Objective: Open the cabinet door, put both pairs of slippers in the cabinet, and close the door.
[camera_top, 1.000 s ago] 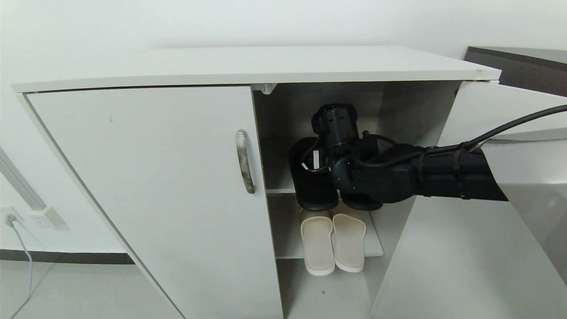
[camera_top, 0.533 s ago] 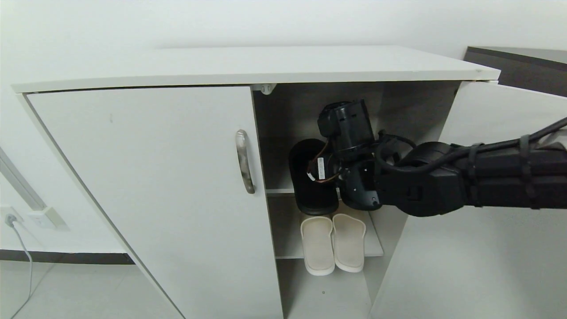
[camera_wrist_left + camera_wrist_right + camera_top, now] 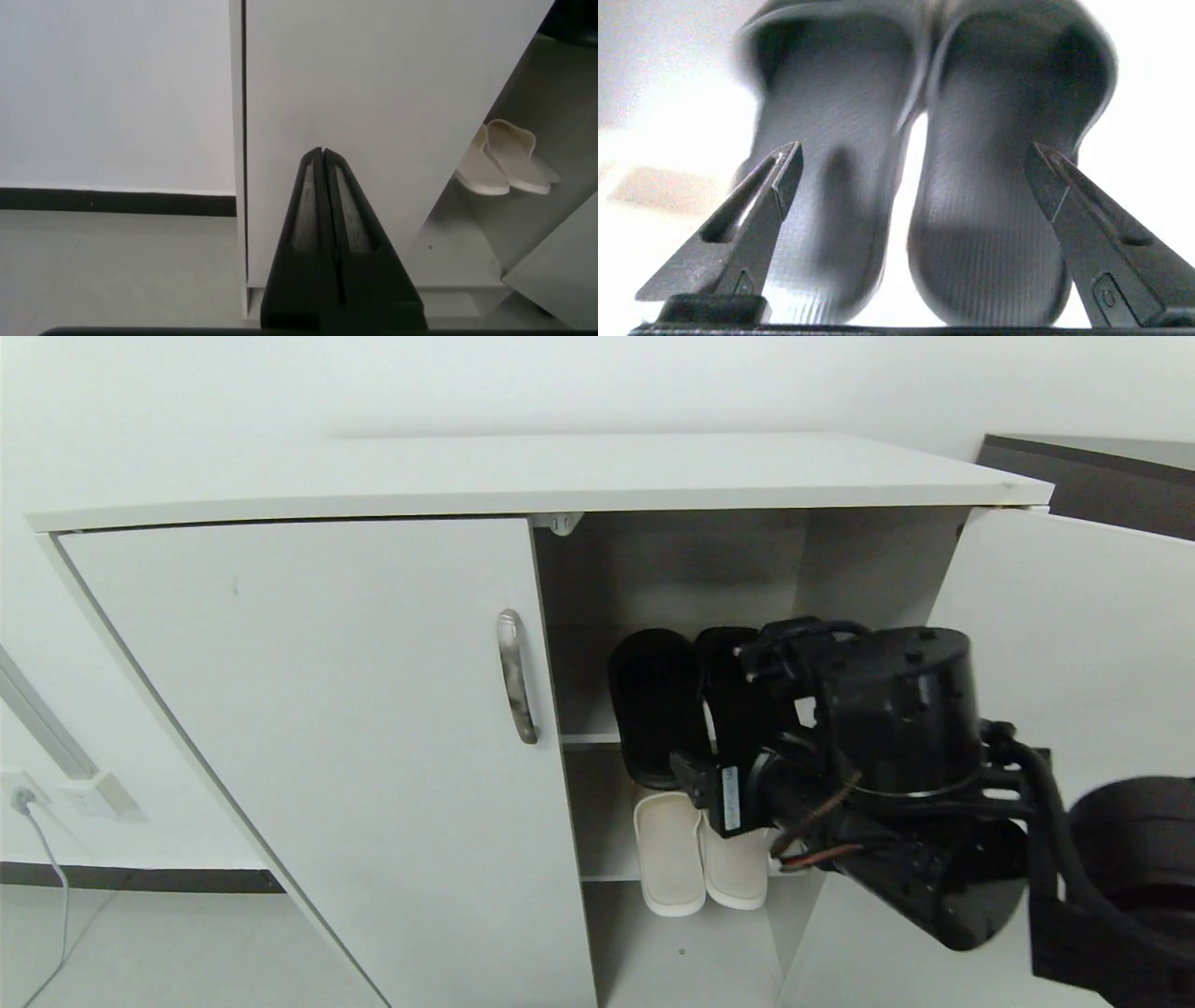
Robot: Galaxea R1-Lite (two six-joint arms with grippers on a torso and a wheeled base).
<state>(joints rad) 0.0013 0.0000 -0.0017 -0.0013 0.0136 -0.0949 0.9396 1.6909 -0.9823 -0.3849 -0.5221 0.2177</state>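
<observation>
The cabinet [image 3: 560,476] has its right door [image 3: 1074,644] swung open and its left door [image 3: 308,728] closed. A pair of black slippers [image 3: 653,705] lies on the upper shelf, and a pair of white slippers [image 3: 667,854] on the shelf below. My right arm [image 3: 896,747] hangs in front of the opening. In the right wrist view my right gripper [image 3: 915,187] is open, a short way back from the black slippers [image 3: 906,205], with nothing between its fingers. My left gripper [image 3: 322,157] is shut and empty, low before the closed door, with the white slippers [image 3: 509,159] off to one side.
A metal handle [image 3: 516,677] sits on the closed left door. A wall socket with a cable [image 3: 23,798] is at the far left near the floor. The floor [image 3: 112,271] in front of the cabinet is bare.
My right arm has drawn back out of the cabinet towards the camera. The black slippers stay on the upper shelf, and both now show.
</observation>
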